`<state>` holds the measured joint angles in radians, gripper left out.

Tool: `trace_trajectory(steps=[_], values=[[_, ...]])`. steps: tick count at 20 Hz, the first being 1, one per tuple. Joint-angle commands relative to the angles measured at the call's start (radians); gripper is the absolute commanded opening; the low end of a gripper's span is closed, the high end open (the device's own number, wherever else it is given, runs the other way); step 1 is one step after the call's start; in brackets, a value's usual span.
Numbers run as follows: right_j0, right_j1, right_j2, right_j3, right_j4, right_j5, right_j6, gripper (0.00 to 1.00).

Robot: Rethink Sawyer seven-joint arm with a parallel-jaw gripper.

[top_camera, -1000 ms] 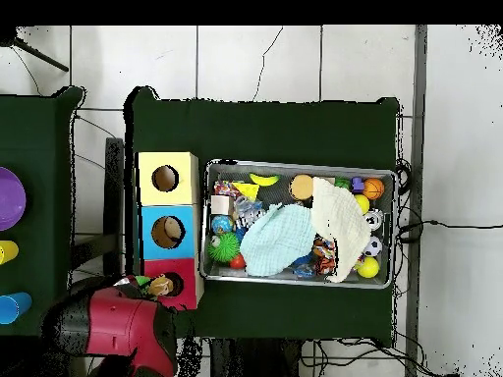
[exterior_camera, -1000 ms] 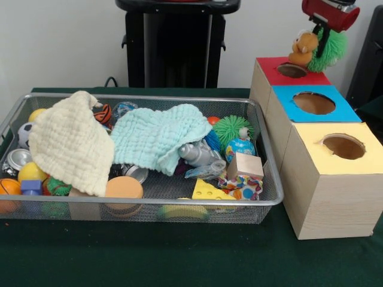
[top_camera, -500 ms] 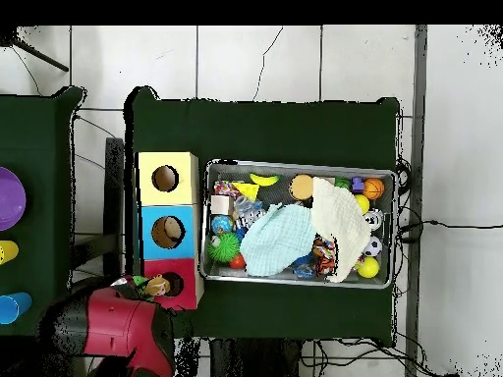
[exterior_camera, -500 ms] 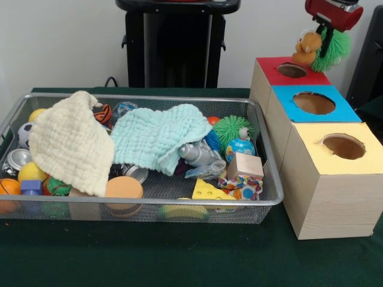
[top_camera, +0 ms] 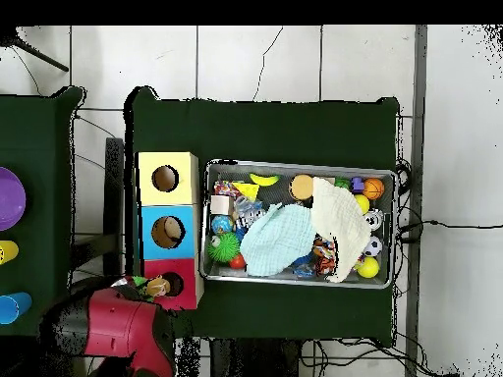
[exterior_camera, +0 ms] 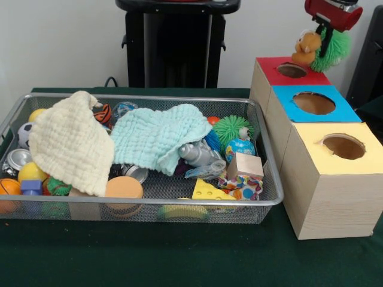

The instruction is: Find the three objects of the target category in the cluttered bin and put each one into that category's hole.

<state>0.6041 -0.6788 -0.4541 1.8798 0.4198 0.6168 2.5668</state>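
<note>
My gripper (exterior_camera: 325, 37) hangs above and slightly behind the red-topped box (exterior_camera: 269, 64), shut on a plush toy (exterior_camera: 307, 46) with an orange bear body and green fuzzy fur. The toy dangles just over the far right of the red box's hole (exterior_camera: 292, 70). In the overhead view the red arm head (top_camera: 118, 329) sits beside the red box (top_camera: 187, 287), with the plush toy (top_camera: 151, 287) at the hole's edge. The wire bin (exterior_camera: 149, 201) holds a green spiky ball (exterior_camera: 230, 128), a globe ball (exterior_camera: 239, 147), a wooden block (exterior_camera: 245, 165) and a cheese wedge (exterior_camera: 209, 190).
A cream cloth (exterior_camera: 69, 143) and a pale teal cloth (exterior_camera: 158, 137) cover much of the bin's clutter. The blue-topped box (exterior_camera: 287, 98) and yellow-topped box (exterior_camera: 311, 141) stand in a row in front of the red one. A black pedestal (exterior_camera: 176, 42) rises behind the bin.
The gripper with the plush toy has barely moved above the red box. Everything in the bin has stayed put.
</note>
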Motion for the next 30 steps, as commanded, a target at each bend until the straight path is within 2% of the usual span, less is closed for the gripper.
trace_trajectory(steps=[1,3,4,8,15,24,30], values=[[-0.028,0.018,0.041,0.040,0.049,-0.072,0.230,0.00],[-0.026,0.020,0.038,0.039,0.047,-0.074,0.230,0.00],[-0.025,0.020,0.037,0.039,0.046,-0.075,0.230,1.00],[0.000,0.041,-0.005,0.018,0.025,-0.062,0.252,1.00],[-0.011,0.031,0.004,0.033,0.032,-0.064,0.240,1.00],[-0.002,0.037,-0.007,0.012,0.031,-0.037,0.246,1.00],[-0.020,0.041,0.001,0.020,0.021,-0.071,0.215,1.00]])
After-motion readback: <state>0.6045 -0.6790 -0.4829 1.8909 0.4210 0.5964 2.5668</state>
